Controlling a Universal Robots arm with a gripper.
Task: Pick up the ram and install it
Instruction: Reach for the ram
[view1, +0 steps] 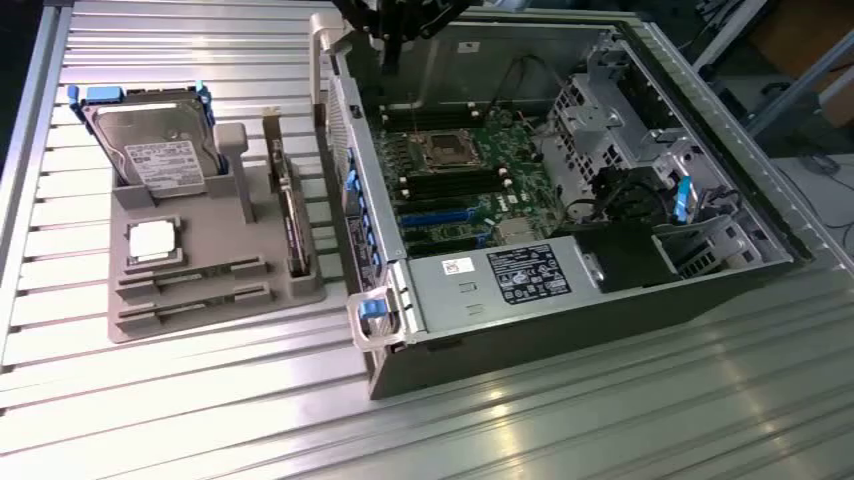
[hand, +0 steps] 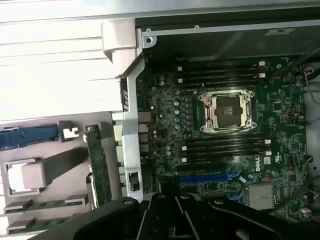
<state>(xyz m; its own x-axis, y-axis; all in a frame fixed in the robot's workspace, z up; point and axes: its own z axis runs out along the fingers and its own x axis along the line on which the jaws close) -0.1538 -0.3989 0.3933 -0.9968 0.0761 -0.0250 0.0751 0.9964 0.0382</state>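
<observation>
Exterior view, nearest first: the ram (view1: 191, 272) sits in a slot of the grey tray (view1: 200, 293). That tray lies just beside the open computer case (view1: 561, 335), on the exterior view's left of it and about level with the case's near corner. A second stick (view1: 180, 314) sits in the slot just nearer the camera. Neither is touched, so I'd call the pick-up the step in hand. To do it well, the jaws want to be parted before they come down. They should close across the stick's thin long edges near its middle so it lifts level, then draw straight up out of the slot. A skewed grip would make seating it awkward. Mind the expansion card (view1: 294, 215), standing on edge between the ram and the case wall: an approach from the case side could clip it. Further in, inside the case, the black memory slots (view1: 454, 186) flank the processor socket (view1: 447, 150), all vacant as far as I can tell. And at the far end of the case there's the gripper (view1: 390, 60), hanging above the corner on the tray's side, pointing down, well apart from the ram. The wrist view settles the grip: fingers (hand: 162, 220) pressed together with nothing between them, poised over the case wall.
</observation>
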